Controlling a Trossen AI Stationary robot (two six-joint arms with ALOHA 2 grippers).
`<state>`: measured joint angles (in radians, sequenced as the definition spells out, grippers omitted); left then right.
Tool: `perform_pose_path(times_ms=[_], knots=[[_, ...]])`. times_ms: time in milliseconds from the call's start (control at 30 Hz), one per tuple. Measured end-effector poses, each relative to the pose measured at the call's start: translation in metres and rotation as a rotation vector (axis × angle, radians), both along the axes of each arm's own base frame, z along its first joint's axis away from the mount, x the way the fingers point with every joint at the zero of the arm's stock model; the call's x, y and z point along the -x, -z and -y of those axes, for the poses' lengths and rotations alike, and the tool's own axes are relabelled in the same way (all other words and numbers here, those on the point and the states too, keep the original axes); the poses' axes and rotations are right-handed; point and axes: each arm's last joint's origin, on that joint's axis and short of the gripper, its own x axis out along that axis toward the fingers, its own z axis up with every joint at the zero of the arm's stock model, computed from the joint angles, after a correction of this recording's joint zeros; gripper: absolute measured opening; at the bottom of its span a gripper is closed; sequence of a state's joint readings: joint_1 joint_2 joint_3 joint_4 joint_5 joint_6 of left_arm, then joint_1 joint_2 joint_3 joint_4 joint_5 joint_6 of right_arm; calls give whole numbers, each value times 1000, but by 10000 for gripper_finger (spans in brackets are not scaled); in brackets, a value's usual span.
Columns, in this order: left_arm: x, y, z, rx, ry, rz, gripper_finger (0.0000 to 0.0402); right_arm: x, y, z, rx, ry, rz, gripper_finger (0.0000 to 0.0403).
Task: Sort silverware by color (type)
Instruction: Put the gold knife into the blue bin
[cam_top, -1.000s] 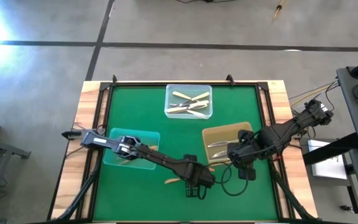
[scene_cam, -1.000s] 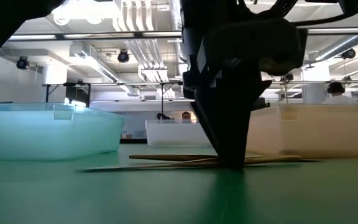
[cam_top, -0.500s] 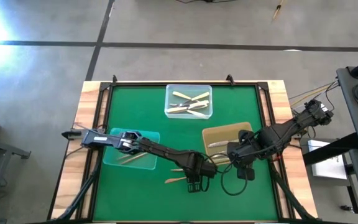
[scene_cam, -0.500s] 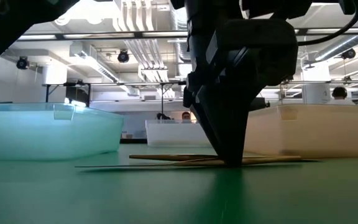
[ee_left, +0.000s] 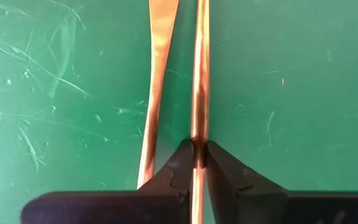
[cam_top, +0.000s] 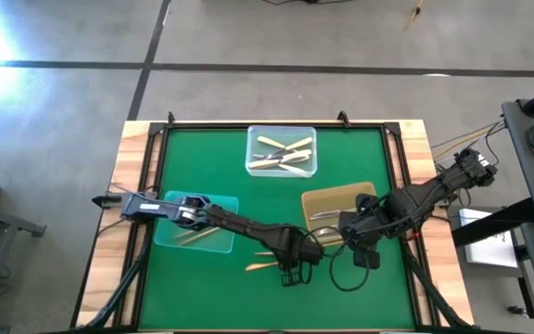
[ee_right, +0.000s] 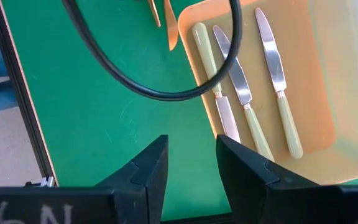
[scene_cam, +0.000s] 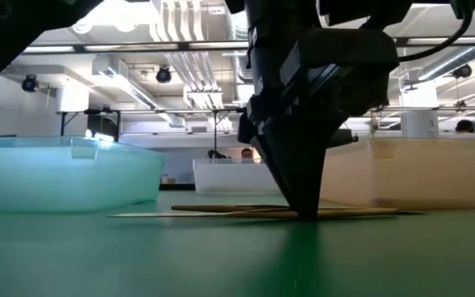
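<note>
left wrist view: left claw clenched on a coppery utensil lying on the green surface, second coppery utensil just beside | high view: left claw lower centre; right claw lower right, released, near yellow tray of knives; clear tray upper centre holds cream utensils

Green mat: matt cloth-like surface, scuffed with pale scratches. Table edge: bare light wood. Coppery utensil: polished metal, glossy, pinched between the matt black plastic fingers of the left gripper. Yellow tray: translucent smooth plastic. Knives inside: shiny steel blades, matt cream handles. Cable: smooth black rubber.
</note>
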<state>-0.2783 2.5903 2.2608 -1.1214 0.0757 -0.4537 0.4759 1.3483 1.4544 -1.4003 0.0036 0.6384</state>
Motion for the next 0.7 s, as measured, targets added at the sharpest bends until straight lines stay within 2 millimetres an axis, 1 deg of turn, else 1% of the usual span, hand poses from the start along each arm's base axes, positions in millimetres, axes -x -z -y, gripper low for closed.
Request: perform_pose_path(times_ms=[167, 300, 433, 567, 600, 700], knots=[[0, -25, 6, 5, 37, 44, 4, 2, -2, 1, -5, -1, 9, 124], [0, -45, 7, 1, 38, 93, 2, 14, -13, 8, 8, 24, 60, 118], [2, -74, 5, -19, -14, 167, 2, 35, -32, 18, 27, 121, 197, 114], [3, -87, 5, -45, -73, 227, 1, 49, -46, 20, 38, 170, 357, 115], [3, -94, 5, -55, -90, 260, 1, 51, -49, 19, 48, 176, 395, 115], [6, -127, 3, -84, -139, 397, 1, 56, -53, 17, 84, 165, 475, 116]])
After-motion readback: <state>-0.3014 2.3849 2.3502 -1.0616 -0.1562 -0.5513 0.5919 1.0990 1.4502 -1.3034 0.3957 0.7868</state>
